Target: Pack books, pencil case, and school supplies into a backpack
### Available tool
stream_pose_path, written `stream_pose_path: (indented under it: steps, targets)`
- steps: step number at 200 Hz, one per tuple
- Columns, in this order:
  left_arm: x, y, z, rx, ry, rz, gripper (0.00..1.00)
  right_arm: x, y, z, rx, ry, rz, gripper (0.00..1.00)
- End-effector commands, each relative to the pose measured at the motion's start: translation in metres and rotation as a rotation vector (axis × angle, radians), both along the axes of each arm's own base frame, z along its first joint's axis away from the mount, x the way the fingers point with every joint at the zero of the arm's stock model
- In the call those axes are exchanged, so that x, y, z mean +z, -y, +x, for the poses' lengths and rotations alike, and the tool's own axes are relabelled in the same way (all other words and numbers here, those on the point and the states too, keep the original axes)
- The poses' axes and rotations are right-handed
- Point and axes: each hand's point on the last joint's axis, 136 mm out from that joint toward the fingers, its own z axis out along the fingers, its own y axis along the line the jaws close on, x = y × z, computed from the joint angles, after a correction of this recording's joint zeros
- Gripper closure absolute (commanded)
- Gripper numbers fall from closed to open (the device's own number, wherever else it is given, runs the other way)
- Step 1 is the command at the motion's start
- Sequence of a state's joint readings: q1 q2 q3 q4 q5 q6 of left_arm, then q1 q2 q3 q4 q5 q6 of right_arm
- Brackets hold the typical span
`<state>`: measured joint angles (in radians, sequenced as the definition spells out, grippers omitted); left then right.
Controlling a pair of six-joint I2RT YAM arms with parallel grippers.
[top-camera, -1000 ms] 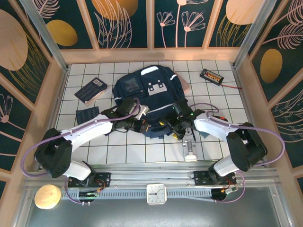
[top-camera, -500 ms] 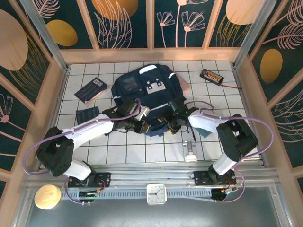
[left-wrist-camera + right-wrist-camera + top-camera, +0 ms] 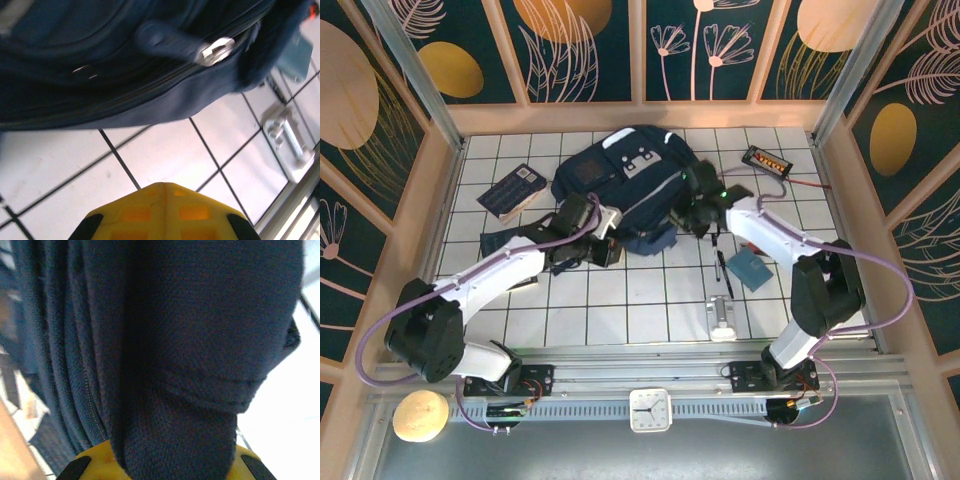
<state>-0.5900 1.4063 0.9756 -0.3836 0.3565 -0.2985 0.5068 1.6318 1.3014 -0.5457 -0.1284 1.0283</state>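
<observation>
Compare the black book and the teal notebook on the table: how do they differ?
Cover: the black book has pale print; the teal notebook is plain. Size: the book is bigger and oblong, the notebook smaller and squarish. Place: the book lies left of the backpack, the notebook right of it, nearer the arms. Both lie flat on the table, unpacked.

The left arm (image 3: 500, 272) and right arm (image 3: 770, 232) have white shells, black joints and black bases (image 3: 515, 385). A purple cable (image 3: 370, 335) loops along each. The left pincer (image 3: 162, 187) and right pincer (image 3: 703, 215) have yellow pads (image 3: 95, 456) with black corners.
</observation>
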Motion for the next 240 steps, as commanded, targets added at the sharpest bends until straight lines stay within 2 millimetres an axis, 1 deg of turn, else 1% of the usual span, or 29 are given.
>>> stream_pose_path:
  steps: [1, 5, 11, 22, 41, 49, 63, 79, 93, 107, 108, 111, 115, 120, 124, 128, 133, 136, 149, 163, 180, 182, 192, 200, 201, 214, 226, 240]
  targets:
    - [0.05, -0.001, 0.021, 0.013, 0.106, -0.072, 1.0, 0.077, 0.029, 0.034, -0.007, 0.198, -0.078, 1.0]
    - [0.058, -0.002, 0.024, 0.019, 0.119, -0.083, 1.0, 0.082, 0.03, 0.036, -0.005, 0.207, -0.079, 1.0]
    - [0.068, -0.002, 0.03, 0.027, 0.135, -0.1, 1.0, 0.098, 0.03, 0.043, 0.003, 0.237, -0.069, 1.0]
    - [0.089, -0.004, 0.04, 0.042, 0.167, -0.132, 1.0, 0.118, 0.029, 0.052, 0.018, 0.269, -0.052, 1.0]
    - [0.118, -0.005, 0.055, 0.052, 0.208, -0.178, 1.0, 0.143, 0.024, 0.066, 0.054, 0.318, -0.021, 1.0]
    - [0.127, -0.004, 0.059, 0.049, 0.218, -0.195, 1.0, 0.149, 0.021, 0.07, 0.068, 0.327, -0.005, 1.0]
    - [0.137, -0.001, 0.063, 0.039, 0.232, -0.208, 1.0, 0.16, 0.013, 0.074, 0.091, 0.346, 0.023, 1.0]
    - [0.144, 0.0, 0.064, 0.03, 0.245, -0.221, 1.0, 0.171, 0.01, 0.076, 0.095, 0.363, 0.05, 1.0]
    - [0.148, 0.001, 0.062, 0.017, 0.241, -0.253, 1.0, 0.182, 0.008, 0.075, 0.1, 0.381, 0.067, 1.0]
    - [0.158, 0.002, 0.058, -0.004, 0.248, -0.31, 1.0, 0.19, 0.002, 0.071, 0.135, 0.385, 0.103, 1.0]
    - [0.158, 0.002, 0.057, -0.007, 0.248, -0.315, 0.99, 0.191, 0.001, 0.071, 0.138, 0.384, 0.106, 1.0]
    - [0.16, 0.003, 0.057, -0.01, 0.251, -0.323, 0.89, 0.193, 0.0, 0.07, 0.146, 0.386, 0.114, 1.0]
    - [0.163, 0.003, 0.057, -0.015, 0.258, -0.328, 0.73, 0.194, -0.002, 0.069, 0.155, 0.381, 0.122, 1.0]
    - [0.166, 0.003, 0.057, -0.02, 0.272, -0.329, 0.46, 0.196, -0.003, 0.066, 0.165, 0.378, 0.13, 1.0]
    - [0.168, 0.003, 0.057, -0.026, 0.283, -0.328, 0.28, 0.197, -0.004, 0.065, 0.174, 0.376, 0.136, 1.0]
    - [0.17, 0.003, 0.058, -0.032, 0.296, -0.322, 0.17, 0.2, -0.005, 0.063, 0.182, 0.376, 0.141, 1.0]
    - [0.172, 0.002, 0.059, -0.038, 0.315, -0.311, 0.06, 0.202, -0.006, 0.061, 0.194, 0.377, 0.149, 1.0]
    - [0.173, 0.002, 0.059, -0.042, 0.324, -0.306, 0.02, 0.203, -0.008, 0.06, 0.203, 0.377, 0.151, 1.0]
    - [0.174, 0.001, 0.062, -0.053, 0.351, -0.283, 0.01, 0.209, -0.012, 0.053, 0.249, 0.392, 0.162, 1.0]
    - [0.172, 0.005, 0.062, -0.066, 0.325, -0.305, 0.01, 0.212, -0.015, 0.044, 0.316, 0.418, 0.154, 1.0]
    - [0.172, 0.015, 0.057, -0.088, 0.247, -0.421, 0.01, 0.204, -0.014, 0.028, 0.374, 0.43, 0.13, 1.0]
    - [0.174, 0.016, 0.057, -0.087, 0.239, -0.442, 0.01, 0.203, -0.014, 0.026, 0.382, 0.434, 0.131, 1.0]
    - [0.173, 0.02, 0.056, -0.076, 0.17, -0.541, 0.01, 0.197, -0.014, 0.016, 0.406, 0.445, 0.15, 1.0]
    - [0.174, 0.024, 0.055, -0.064, 0.105, -0.63, 0.01, 0.196, -0.014, 0.009, 0.415, 0.459, 0.175, 1.0]
    - [0.174, 0.024, 0.055, -0.06, 0.092, -0.641, 0.01, 0.198, -0.013, 0.007, 0.418, 0.468, 0.183, 1.0]
    - [0.178, 0.029, 0.051, -0.061, 0.013, -0.749, 0.03, 0.194, -0.013, -0.002, 0.428, 0.475, 0.227, 1.0]
    - [0.177, 0.03, 0.048, -0.049, -0.043, -0.792, 0.05, 0.195, -0.011, -0.007, 0.427, 0.486, 0.246, 1.0]
    - [0.17, 0.032, 0.042, -0.06, -0.11, -0.788, 0.07, 0.194, -0.008, -0.009, 0.425, 0.482, 0.245, 1.0]
